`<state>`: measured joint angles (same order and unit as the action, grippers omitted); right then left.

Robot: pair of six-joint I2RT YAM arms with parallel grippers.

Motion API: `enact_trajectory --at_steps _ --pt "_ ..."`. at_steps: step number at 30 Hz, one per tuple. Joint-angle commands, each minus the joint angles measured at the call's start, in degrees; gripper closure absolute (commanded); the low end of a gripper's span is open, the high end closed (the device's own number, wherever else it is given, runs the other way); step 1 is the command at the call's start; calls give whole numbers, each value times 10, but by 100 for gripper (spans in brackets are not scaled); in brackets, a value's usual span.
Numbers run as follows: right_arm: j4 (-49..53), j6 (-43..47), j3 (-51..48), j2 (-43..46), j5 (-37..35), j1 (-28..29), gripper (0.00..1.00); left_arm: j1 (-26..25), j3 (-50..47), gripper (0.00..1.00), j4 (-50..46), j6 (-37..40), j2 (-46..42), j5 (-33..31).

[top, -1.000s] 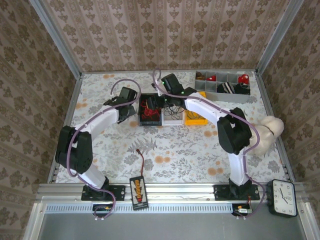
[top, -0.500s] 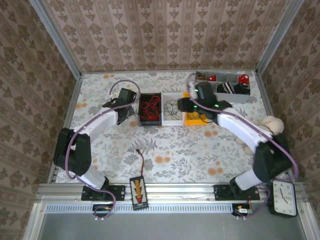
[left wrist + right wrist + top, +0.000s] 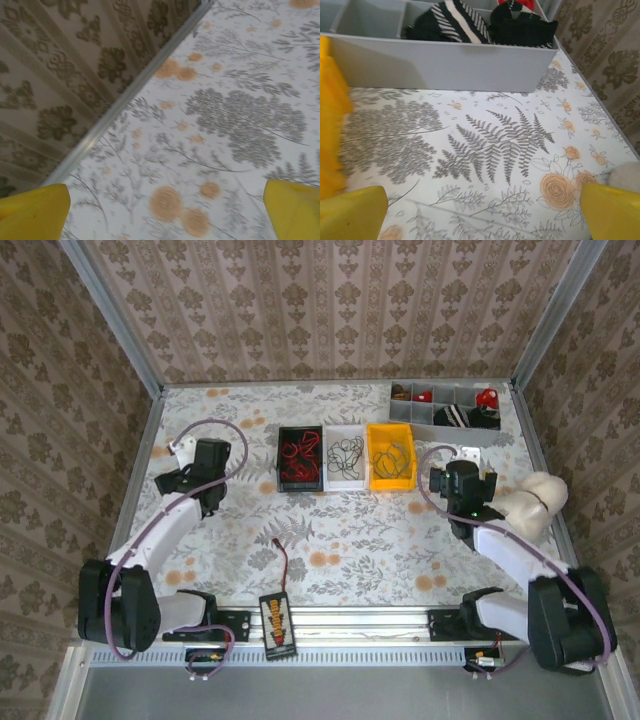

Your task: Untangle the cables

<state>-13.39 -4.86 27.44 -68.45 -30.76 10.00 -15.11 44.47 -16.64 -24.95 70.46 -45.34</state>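
Standing well apart over the floral tabletop (image 3: 225, 115), left gripper (image 3: 162, 212) and right gripper (image 3: 481, 214) gape wide, each holding nothing; red cables (image 3: 300, 452) lie in the black bin (image 3: 282, 458), dark cables (image 3: 346, 452) in the white bin (image 3: 345, 479) and the yellow bin (image 3: 373, 458); sorting looks complete, so any next move is a check for leftover snarls; overhead shows the bins, right wrist the grey tray (image 3: 445, 65) close.

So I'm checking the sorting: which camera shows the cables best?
The top external view: red cables lie in the black bin, dark cables in the white bin and the yellow bin, all seen from above. The left wrist camera faces tablecloth and wall; the right wrist faces the grey organizer.
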Motion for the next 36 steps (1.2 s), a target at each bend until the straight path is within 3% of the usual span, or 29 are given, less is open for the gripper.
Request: enact_trajectory --at_steps 1,6,8,10,12,16,23,25,26,28,30,31,32,34,36 --pt "-174 28 -14 -60 -49 -2 0 3 -48 0 94 127 5 -46" --pt "-269 42 -21 -125 24 -10 0 16 -76 0 126 114 51 -31" --pt "-387 35 -53 -177 91 -37 0 13 -107 0 197 121 65 -12" --pt "-311 17 -32 -165 167 -65 0 7 -112 0 239 140 78 -13" --pt "-394 19 -53 -200 214 -83 0 6 -118 0 292 161 88 -3" --pt "-366 17 -46 -192 222 -87 0 18 -140 0 420 224 107 76" --pt "-365 17 -47 -191 222 -87 0 96 -123 0 441 223 134 211" --pt "-365 18 -46 -192 223 -87 0 111 -157 0 512 230 129 224" --pt "-364 17 -47 -191 222 -87 0 123 -197 0 616 240 147 249" --pt "-364 17 -46 -191 222 -87 0 120 -204 0 615 250 141 302" --pt "-365 18 -47 -191 222 -87 0 117 -226 0 698 272 182 334" --pt "-366 18 -48 -191 221 -86 0 116 -236 0 746 281 197 317" --pt "-366 18 -47 -191 220 -86 0 119 -225 0 681 262 176 327" --pt "-364 18 -46 -191 221 -86 0 121 -231 0 724 273 190 329" --pt "-364 18 -47 -191 221 -85 0 122 -227 0 701 265 184 330"
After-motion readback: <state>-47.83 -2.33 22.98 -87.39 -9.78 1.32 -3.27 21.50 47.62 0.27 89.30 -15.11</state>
